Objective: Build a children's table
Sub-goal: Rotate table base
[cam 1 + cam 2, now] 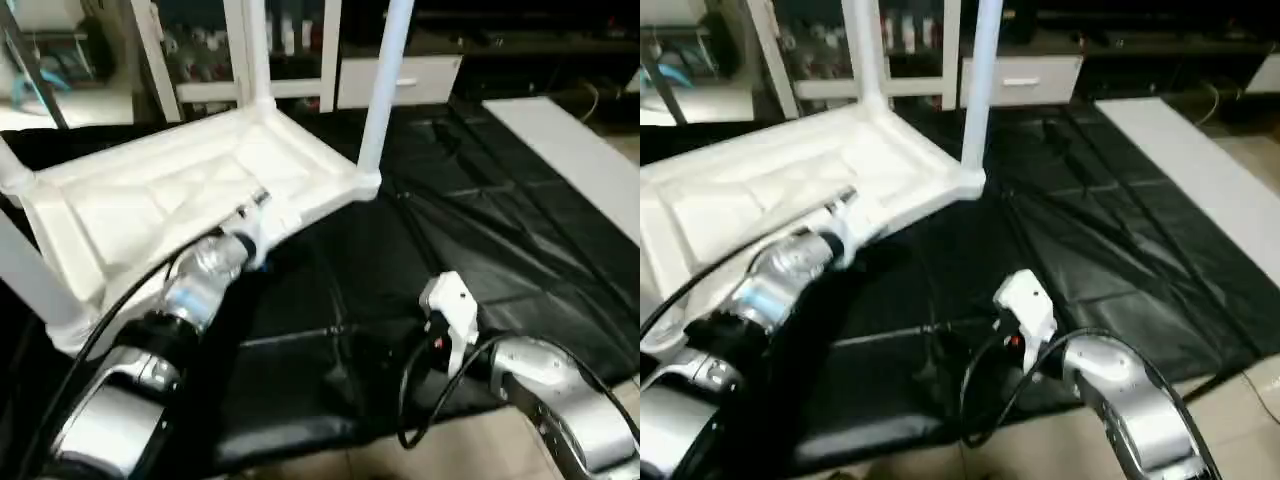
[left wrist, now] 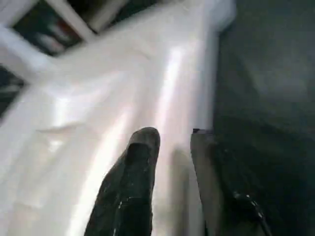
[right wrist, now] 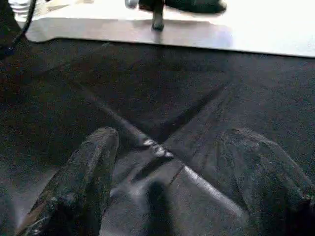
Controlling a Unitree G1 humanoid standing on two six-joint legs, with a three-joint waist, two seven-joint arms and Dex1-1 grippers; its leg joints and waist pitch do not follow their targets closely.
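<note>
The white tabletop rests upside down and tilted on the black mat, ribbed underside up. Several white legs stand in its corner sockets: one at the back, one on the right, one at the near left. My left gripper is shut on the tabletop's near rim, one finger inside the rim and the other outside. My right gripper hovers open just over the mat, with nothing between its fingers, a short way from the tabletop's edge.
A black sheet with folds covers the floor under everything. A flat white board lies at the far right. White shelving and a drawer unit stand behind. Bare floor shows at the near edge.
</note>
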